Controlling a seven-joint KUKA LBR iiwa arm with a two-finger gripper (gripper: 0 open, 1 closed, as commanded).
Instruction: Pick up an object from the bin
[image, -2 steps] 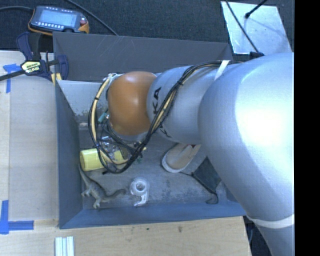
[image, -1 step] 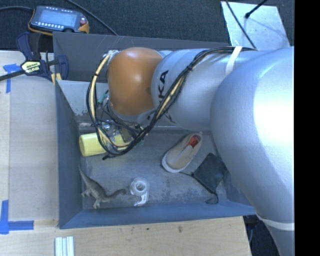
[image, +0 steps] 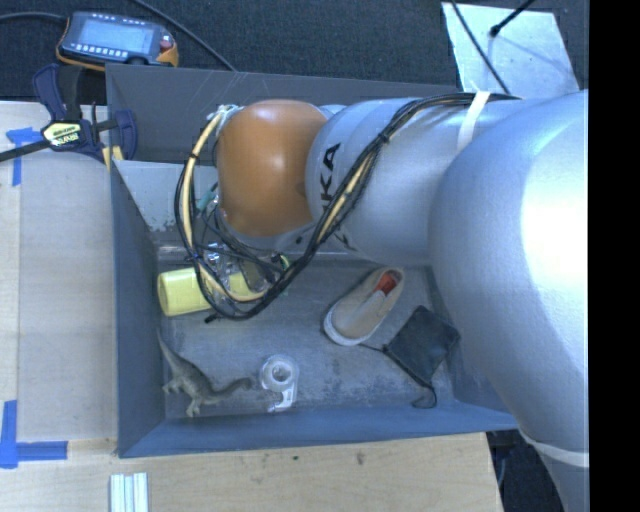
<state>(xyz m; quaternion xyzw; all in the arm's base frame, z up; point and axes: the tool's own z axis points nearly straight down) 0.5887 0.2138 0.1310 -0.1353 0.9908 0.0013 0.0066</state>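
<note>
Bin (image: 135, 330): grey metal, with few loose things in it.
Yellow cylinder (image: 180, 292): lay on its side by the bin's left wall.
Gripper (image: 222, 272): was low, just right of the yellow cylinder, under the orange cover (image: 262, 165) and cables; I could not tell if it was released or clenched.
Toy lizard (image: 195, 383): below the cylinder.
Clear tape dispenser: below-right of the cylinder.
White shoe (image: 362, 308), black pouch (image: 422, 345): right of the cylinder, well apart.
</note>
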